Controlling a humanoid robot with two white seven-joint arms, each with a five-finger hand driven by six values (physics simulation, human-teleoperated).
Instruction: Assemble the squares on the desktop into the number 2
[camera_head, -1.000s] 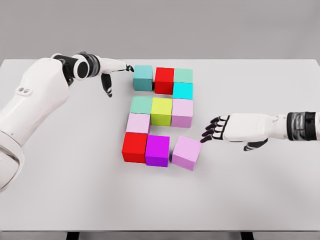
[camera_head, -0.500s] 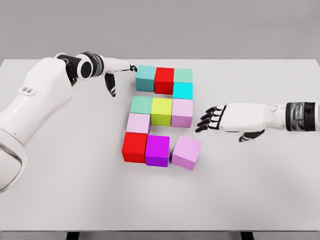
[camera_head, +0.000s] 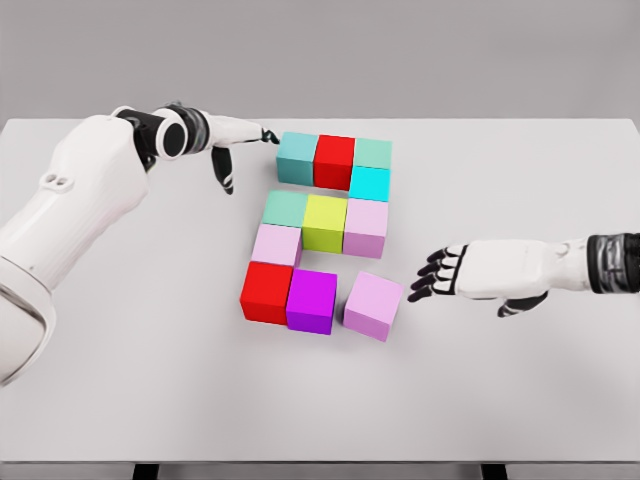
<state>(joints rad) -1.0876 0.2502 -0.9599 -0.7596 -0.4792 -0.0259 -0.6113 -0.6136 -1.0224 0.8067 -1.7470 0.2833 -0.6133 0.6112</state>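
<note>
My left hand (camera_head: 235, 140) points one finger at the teal block (camera_head: 297, 158), maybe touching it. The 2 looks almost built. Only the tilted pink block (camera_head: 374, 306) sits crooked, near right. My open right hand (camera_head: 455, 275) waits just beside it.

Eleven cubes (camera_head: 324, 222) by my count, two robot hands (camera_head: 455, 273), one table (camera_head: 520, 390)

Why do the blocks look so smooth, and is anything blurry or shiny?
Head view: it is a simulator render with soft, even light. The white table shows only faint shadows beside the matte red cube and the light pink cube. Nothing looks blurred, no strong glare, and the edges stay straight.
</note>
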